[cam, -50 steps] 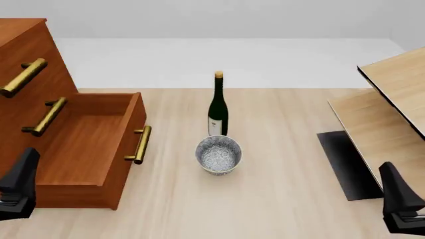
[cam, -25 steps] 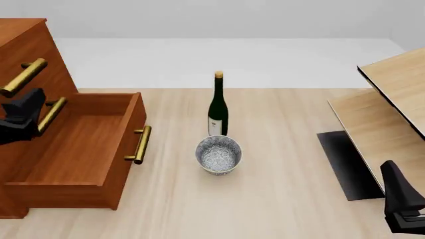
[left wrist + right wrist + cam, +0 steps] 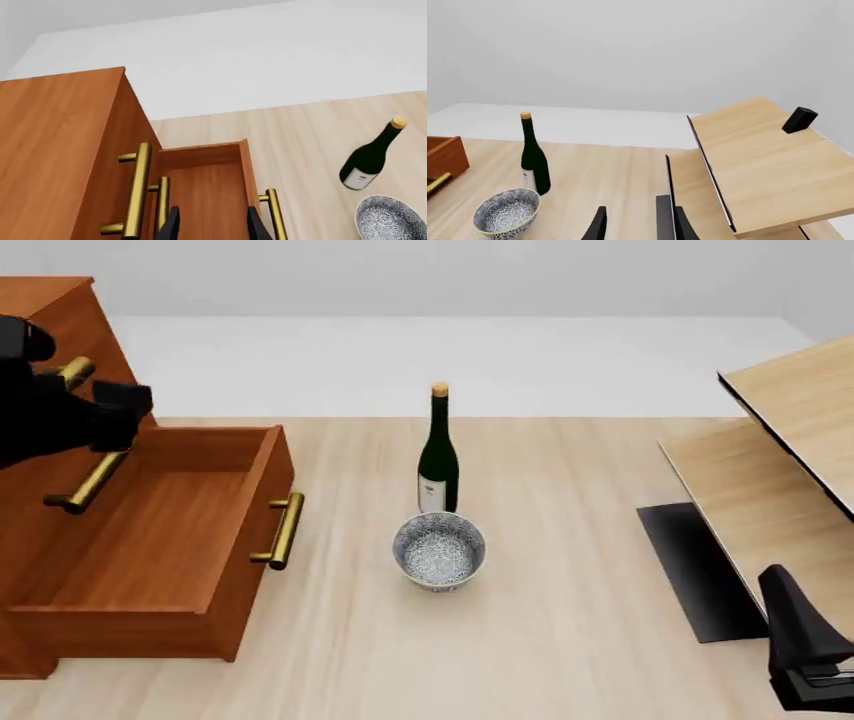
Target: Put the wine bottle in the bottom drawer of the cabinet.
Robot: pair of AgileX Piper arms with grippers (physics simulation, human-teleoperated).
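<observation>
Your left gripper (image 3: 118, 405) hung high at the left of the front view, in front of the cabinet (image 3: 54, 330) face and above the bottom drawer (image 3: 160, 540), with its fingers (image 3: 172, 227) apart and nothing between them. Your right gripper (image 3: 637, 222) sat low at the near right corner, its fingers also apart and empty.

The worktop (image 3: 561, 640) you worked over was pale light wood with fine straight grain, and it ended at a plain white floor and wall behind. On its right stood pale light-wood furniture (image 3: 787, 450) with a black panel (image 3: 694, 570) lying at its foot. The reddish-brown cabinet filled the left side, with brass bar handles (image 3: 94, 480) on the upper drawer fronts. The bottom drawer was pulled out toward the middle of the worktop, open at the top, bare wood showing inside, its own brass handle (image 3: 280, 530) on the front.

The wine bottle (image 3: 438, 455) stood upright near the middle of the worktop, well apart from both of your grippers and clear of the drawer to its left. It was slim and dark green, with a long neck, a tan-gold cap and a white label low on the body. Just in front of it sat a patterned blue-and-white bowl (image 3: 439, 550), much shorter than the bottle.
</observation>
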